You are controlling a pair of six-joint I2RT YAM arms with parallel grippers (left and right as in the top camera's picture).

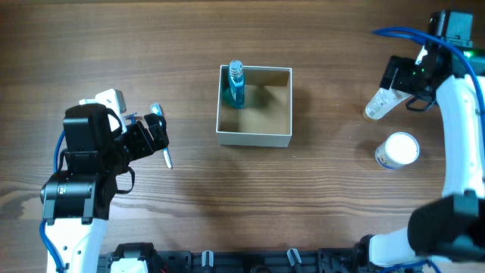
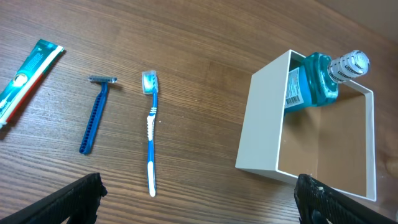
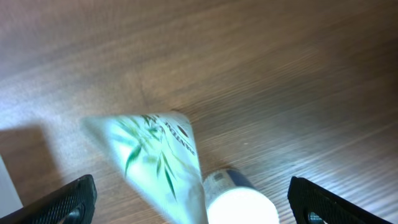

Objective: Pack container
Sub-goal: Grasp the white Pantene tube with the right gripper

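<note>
Left tool (image 2: 202, 205) wide open, empty, right tool (image 3: 199, 208) likewise, container (image 1: 254, 139) square, mouth upward

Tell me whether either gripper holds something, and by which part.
Nothing is held. The left gripper and the right gripper are open; the tube lies below the right one's fingers, not gripped.

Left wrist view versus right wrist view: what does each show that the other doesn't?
Left wrist only: a blue mouthwash bottle in the container, plus a toothbrush, a razor and a toothpaste tube beside it. Right wrist only: a leaf-printed tube and a separate white-topped cylinder. Both: the wooden table and part of the container.
</note>
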